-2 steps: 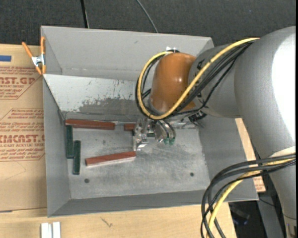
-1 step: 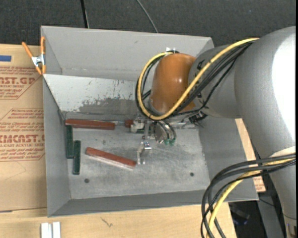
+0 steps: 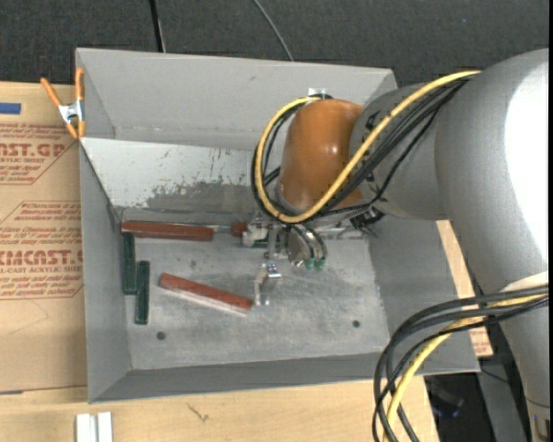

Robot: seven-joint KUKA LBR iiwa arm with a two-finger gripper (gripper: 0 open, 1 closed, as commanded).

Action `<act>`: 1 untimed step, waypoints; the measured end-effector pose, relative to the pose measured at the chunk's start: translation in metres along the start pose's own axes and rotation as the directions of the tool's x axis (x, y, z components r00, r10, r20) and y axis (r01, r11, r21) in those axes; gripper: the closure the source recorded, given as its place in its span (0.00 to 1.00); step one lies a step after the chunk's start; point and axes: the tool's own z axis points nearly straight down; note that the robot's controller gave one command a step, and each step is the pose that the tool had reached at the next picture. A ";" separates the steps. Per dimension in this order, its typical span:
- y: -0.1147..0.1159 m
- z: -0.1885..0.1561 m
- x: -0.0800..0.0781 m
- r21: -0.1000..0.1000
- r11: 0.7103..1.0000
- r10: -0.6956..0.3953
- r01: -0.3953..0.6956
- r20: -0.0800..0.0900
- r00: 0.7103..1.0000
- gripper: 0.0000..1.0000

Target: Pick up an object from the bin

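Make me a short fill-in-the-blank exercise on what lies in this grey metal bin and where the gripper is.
1. The grey metal bin holds ___ flat reddish-brown strips.
2. The dark green flat bars lie by the view's ___ wall.
3. The gripper hangs by the ___ end of the slanted reddish-brown strip.
Missing words: two; left; right.

Light is bright and even, falling from above. The far sloping wall of the grey metal bin (image 3: 230, 99) shows pale, its floor duller. The rounded orange wrist cover (image 3: 318, 155) carries a soft sheen, and the big silver arm casing (image 3: 498, 136) glares white along its top. A soft shadow lies under the wrist; the reddish-brown flat stick (image 3: 205, 294) throws only a thin one
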 end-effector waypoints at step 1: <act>0.044 0.016 0.069 0.003 0.978 -0.209 0.209 0.019 0.978 1.00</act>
